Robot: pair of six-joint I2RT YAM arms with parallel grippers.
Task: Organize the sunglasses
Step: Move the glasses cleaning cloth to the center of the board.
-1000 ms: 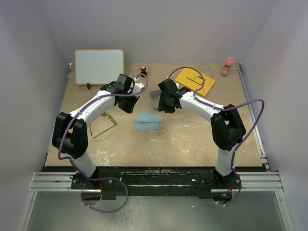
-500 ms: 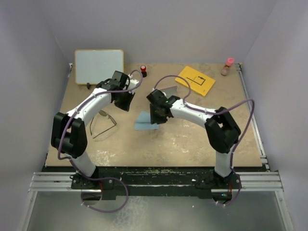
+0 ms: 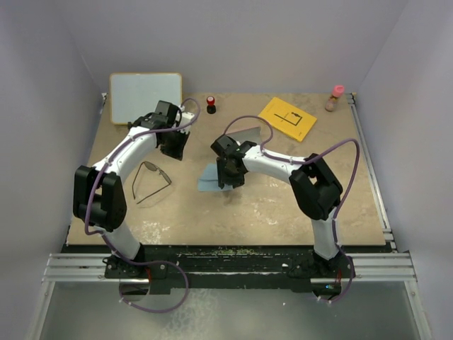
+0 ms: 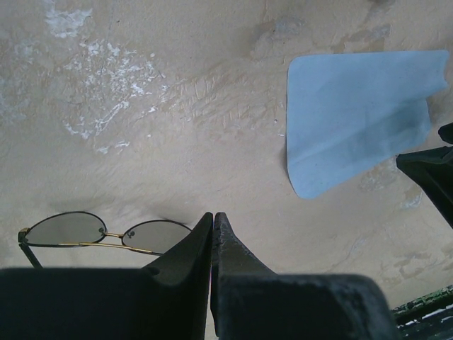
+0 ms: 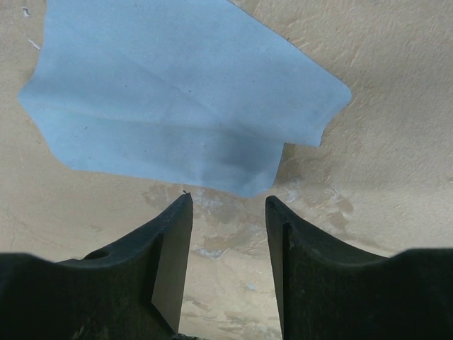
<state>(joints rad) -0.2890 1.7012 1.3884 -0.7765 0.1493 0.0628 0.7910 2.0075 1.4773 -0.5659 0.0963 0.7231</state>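
Sunglasses [image 3: 151, 181] lie on the desk [image 3: 283, 205], left side (temples unfolded), nothing touching them. Left end effector [image 4: 213, 217] hangs nearby, pressed together. Right end effector [image 5: 226, 202] is apart, empty, at the blue cloth's [image 5: 184, 92] edge.

Tan table [image 3: 283, 205] bears sunglasses [image 3: 151, 180], blue cloth [image 3: 206, 185], yellow card [image 3: 287, 118]
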